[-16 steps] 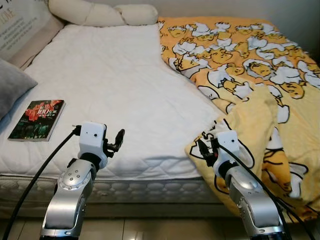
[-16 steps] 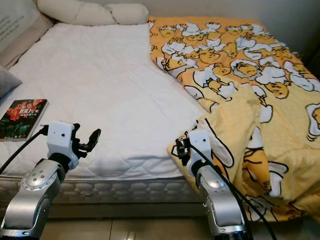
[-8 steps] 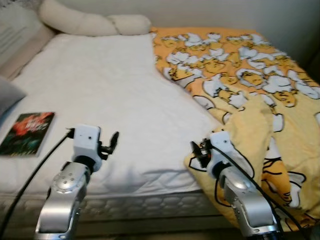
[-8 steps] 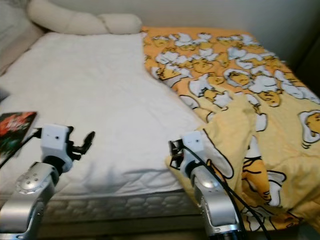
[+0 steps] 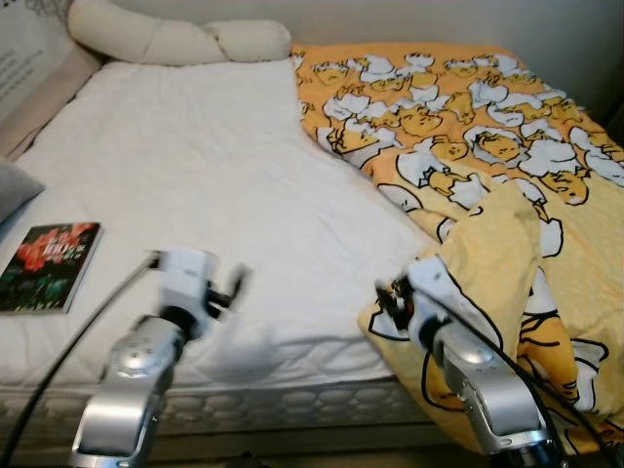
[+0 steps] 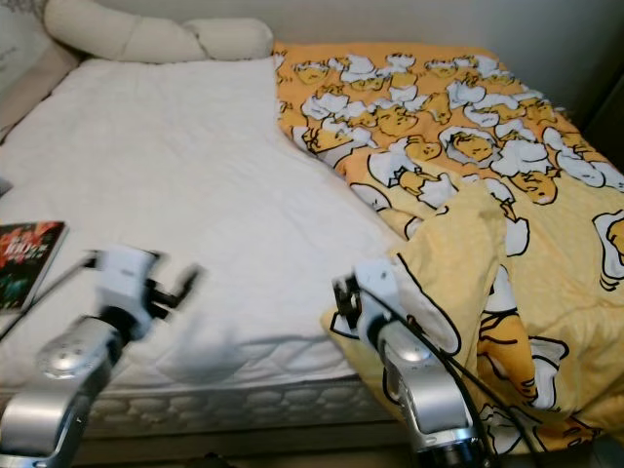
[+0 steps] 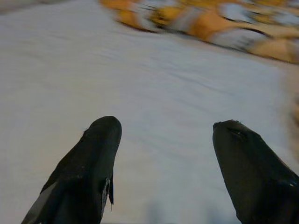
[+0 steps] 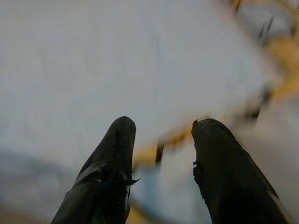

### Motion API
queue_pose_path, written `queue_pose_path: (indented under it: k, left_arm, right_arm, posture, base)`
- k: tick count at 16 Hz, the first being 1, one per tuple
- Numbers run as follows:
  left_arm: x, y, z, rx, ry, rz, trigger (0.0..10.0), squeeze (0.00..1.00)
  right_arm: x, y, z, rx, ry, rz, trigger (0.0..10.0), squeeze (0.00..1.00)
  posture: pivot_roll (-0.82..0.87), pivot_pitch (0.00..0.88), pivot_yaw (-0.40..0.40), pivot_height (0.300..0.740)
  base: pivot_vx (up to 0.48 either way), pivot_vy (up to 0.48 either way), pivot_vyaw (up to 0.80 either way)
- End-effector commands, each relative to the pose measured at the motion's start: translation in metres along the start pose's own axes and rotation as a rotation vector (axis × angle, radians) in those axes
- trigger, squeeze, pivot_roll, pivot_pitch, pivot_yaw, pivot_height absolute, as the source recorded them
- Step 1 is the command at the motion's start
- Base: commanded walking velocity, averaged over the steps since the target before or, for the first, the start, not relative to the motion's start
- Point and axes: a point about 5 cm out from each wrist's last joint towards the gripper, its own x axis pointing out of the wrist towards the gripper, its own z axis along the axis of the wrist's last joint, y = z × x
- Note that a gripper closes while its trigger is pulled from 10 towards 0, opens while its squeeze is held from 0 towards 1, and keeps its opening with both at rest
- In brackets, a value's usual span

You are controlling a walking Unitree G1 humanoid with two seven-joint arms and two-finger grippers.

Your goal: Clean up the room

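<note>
A yellow duck-print blanket (image 5: 487, 146) covers the right half of the bed, with its near corner folded back on itself (image 5: 497, 253). A book with a red and dark cover (image 5: 49, 265) lies on the white mattress (image 5: 195, 166) at the left edge. My left gripper (image 5: 232, 288) hovers open over the mattress near the front edge, blurred by motion. My right gripper (image 5: 388, 297) stands open beside the folded blanket corner. The left wrist view shows two black fingers (image 7: 88, 163) spread apart over white sheet. In the right wrist view both fingers (image 8: 117, 158) stand apart over blurred blanket edge.
A long cream pillow (image 5: 175, 39) lies across the head of the bed. A grey cushion (image 5: 15, 185) and a printed cushion (image 5: 24, 58) sit at the left. The quilted mattress side (image 5: 292, 400) faces me, with a wall behind the bed.
The camera has shifted, so the bed sits differently in frame. My left gripper has swung a little to the right and is now motion-blurred. The right gripper stays by the blanket corner.
</note>
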Motion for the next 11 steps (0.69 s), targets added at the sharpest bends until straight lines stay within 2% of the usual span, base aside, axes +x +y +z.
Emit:
queue_pose_path:
  k: [1, 4, 6, 11]
  left_arm:
    - [-0.001, -0.004, -0.001, 0.02, 0.024, -0.057, 10.0, 0.0]
    - [0.005, -0.01, -0.002, 0.052, 0.055, -0.154, 10.0, 0.0]
    - [0.009, -0.012, -0.002, 0.092, 0.09, -0.231, 10.0, 0.0]
    - [0.009, -0.012, -0.002, 0.092, 0.09, -0.231, 10.0, 0.0]
  right_arm:
    - [0.006, 0.003, -0.004, 0.003, 0.041, 0.014, 10.0, 1.0]
    - [0.029, -0.001, -0.006, -0.006, 0.088, -0.008, 10.0, 1.0]
    - [0.043, 0.001, -0.007, -0.051, 0.145, 0.001, 10.0, 1.0]
    - [0.043, 0.001, -0.007, -0.051, 0.145, 0.001, 10.0, 1.0]
  posture:
    - [0.0, 0.0, 0.006, 0.74]
    - [-0.01, 0.0, 0.018, 0.74]
    - [0.0, 0.0, 0.02, 0.74]
    - [0.0, 0.0, 0.02, 0.74]
  base:
    - [0.0, 0.0, 0.0]
    - [0.0, 0.0, 0.0]
    - [0.0, 0.0, 0.0]
    - [0.0, 0.0, 0.0]
